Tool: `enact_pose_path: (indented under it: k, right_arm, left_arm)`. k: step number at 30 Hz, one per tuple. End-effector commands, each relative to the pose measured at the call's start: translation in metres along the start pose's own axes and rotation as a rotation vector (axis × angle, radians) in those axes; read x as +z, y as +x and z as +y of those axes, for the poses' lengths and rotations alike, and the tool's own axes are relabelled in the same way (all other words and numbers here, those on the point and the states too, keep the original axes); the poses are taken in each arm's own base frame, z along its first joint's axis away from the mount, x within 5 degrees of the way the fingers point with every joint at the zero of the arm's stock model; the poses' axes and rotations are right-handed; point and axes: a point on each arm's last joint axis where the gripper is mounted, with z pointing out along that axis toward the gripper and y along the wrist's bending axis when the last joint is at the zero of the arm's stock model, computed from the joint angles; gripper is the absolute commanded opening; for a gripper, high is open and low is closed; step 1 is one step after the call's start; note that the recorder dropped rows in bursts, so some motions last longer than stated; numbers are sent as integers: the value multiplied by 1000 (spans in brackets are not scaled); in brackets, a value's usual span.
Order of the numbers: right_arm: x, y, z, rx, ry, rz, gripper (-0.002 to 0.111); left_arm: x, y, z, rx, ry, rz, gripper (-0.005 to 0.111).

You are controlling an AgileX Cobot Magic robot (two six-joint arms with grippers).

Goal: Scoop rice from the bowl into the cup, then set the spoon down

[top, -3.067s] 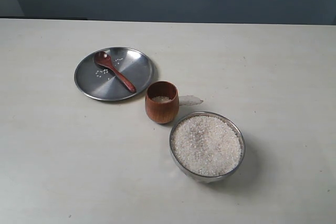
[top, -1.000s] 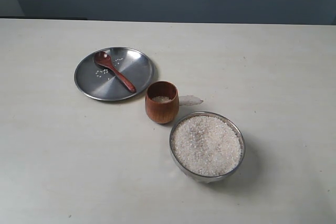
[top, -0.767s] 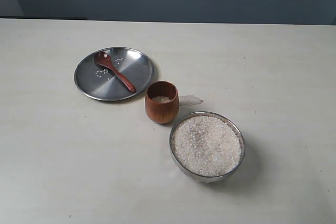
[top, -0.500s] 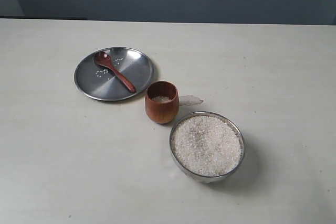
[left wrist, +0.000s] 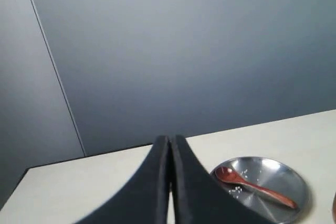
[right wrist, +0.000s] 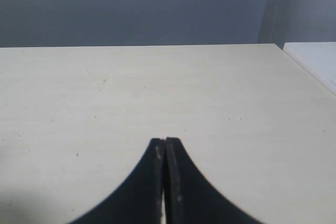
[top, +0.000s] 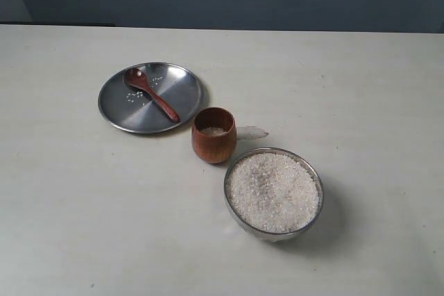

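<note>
We've got the spoon (top: 151, 95) lying flat on the steel plate (top: 118, 112) at the far left of the table (top: 361, 88). Its scoop faces up on the far side of the plate, and the handle runs diagonally toward the cup (top: 214, 145). A few loose grains (top: 134, 96) are scattered on the plate around the scoop. The cup stands upright between the plate and the bowl (top: 320, 202), just beside both. We can't tell if it actually touches the bowl's rim. There's a thin layer of rice in the bottom of the cup. The bowl sits nearest the camera, filled nearly to the rim with rice (top: 273, 192). A small whitish scrap (top: 252, 132) lies on the table right behind the cup, and we can't make out what it is.

In the left wrist view, the left gripper (left wrist: 169, 140) has its two dark fingers pressed together with nothing between them. The plate and spoon are visible on the table beyond its tips. The right gripper (right wrist: 165, 141) is the same, fingers closed tight and holding nothing, hanging over the pale tabletop.
</note>
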Motion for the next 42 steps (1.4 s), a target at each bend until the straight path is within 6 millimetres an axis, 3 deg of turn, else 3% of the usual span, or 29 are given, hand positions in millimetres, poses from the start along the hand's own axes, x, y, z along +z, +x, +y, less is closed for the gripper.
enact_pose_path:
  k: [1, 15, 20, 35, 42]
  right_arm:
    - [0, 2, 0, -1, -1, -5, -1]
    - [0, 1, 0, -1, -1, -5, -1]
    - [0, 1, 0, -1, -1, -5, -1]
    - [0, 2, 0, -1, -1, -3, -1]
    - [0, 1, 0, -1, -1, -7, -1]
  left_arm:
    - [15, 40, -5, 0, 1, 42, 0]
    - [29, 122, -16, -8, 21, 204, 0]
    - [31, 136, -18, 1, 23, 251, 0]
    - [33, 143, -19, -177, 5, 251, 0]
    - [33, 147, -19, -175, 5, 254, 0]
